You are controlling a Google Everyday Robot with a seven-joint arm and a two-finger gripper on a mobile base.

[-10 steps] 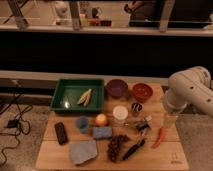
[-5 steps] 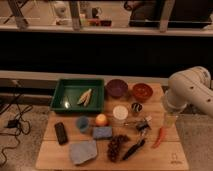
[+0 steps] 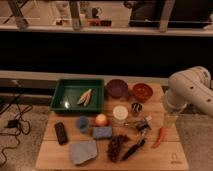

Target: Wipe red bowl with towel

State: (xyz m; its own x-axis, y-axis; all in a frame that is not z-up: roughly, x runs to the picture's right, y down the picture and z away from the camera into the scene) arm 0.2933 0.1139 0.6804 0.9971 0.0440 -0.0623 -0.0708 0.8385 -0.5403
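Gripper (image 3: 170, 120) hovers at the tabletop's (image 3: 165, 157) three o'clock edge; jaws' state cannot be told. Towel (image 3: 82, 151) lies untouched at seven o'clock: grasping it likely comes next.

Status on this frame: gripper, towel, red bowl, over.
Gripper over table's right edge, apart from towel. Towel flat, front left. Red bowl back right, beside purple bowl. Blue sponge, dark grapes between them.
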